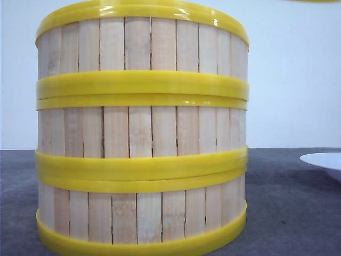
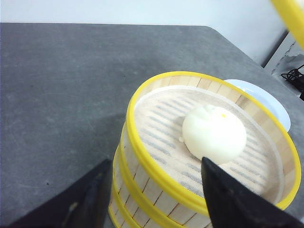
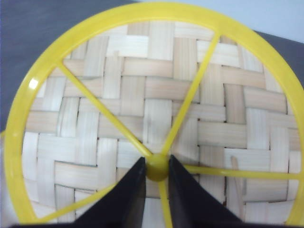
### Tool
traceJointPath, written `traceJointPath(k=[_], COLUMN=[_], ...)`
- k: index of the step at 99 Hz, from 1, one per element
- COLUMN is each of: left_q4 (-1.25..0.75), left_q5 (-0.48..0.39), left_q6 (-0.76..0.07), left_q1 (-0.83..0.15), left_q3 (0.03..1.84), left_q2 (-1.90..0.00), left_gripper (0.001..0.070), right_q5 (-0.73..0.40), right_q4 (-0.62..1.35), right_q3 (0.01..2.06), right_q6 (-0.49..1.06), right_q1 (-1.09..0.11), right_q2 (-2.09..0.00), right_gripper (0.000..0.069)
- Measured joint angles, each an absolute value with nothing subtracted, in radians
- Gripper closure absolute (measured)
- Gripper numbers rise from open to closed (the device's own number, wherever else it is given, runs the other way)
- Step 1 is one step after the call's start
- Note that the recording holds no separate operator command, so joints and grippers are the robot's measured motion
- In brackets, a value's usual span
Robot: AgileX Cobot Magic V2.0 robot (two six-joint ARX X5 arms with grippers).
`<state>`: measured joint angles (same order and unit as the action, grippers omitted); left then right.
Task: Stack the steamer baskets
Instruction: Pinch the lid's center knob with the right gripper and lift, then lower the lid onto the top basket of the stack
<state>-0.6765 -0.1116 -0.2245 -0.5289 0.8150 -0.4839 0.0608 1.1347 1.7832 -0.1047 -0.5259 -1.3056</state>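
Three steamer baskets (image 1: 141,133) stand stacked one on another close to the front camera, pale slats between yellow bands. The top basket (image 2: 156,171) holds a white bun (image 2: 213,133) on a cloth liner. My left gripper (image 2: 154,190) is open astride the top basket's near wall, one finger (image 2: 85,199) outside and the other finger (image 2: 228,199) over the inside, neither touching it. My right gripper (image 3: 157,168) is shut on the yellow centre knob (image 3: 157,166) of a round woven lid (image 3: 156,95) with a yellow rim and spokes. The lid's rim (image 2: 292,19) shows high to the right of the stack.
A white plate (image 1: 325,162) lies on the dark grey table (image 2: 61,95) just right of the stack, and the plate (image 2: 266,102) shows behind the top basket in the left wrist view. A white wall rises behind the table. Cables lie beyond the table's far corner.
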Motion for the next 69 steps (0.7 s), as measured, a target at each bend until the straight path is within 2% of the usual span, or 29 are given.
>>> traceJointPath(k=[34,69], left_q4=[-0.677,-0.677], left_q5=[-0.112,-0.112], left_q6=[-0.224,-0.225], left_q1=[-0.529,-0.529], left_q3=[0.815,0.815], left_q2=[-0.484,-0.484], left_gripper=[0.0356,0.0356], right_q5=[0.031,0.02], right_q4=[1.214,1.258], right_q3=[1.896,1.903], right_q6=[-0.101,-0.082], right_q1=[-0.823,-0.915], right_q2=[-1.492,-1.603], right_gripper=[0.0639,0.0639])
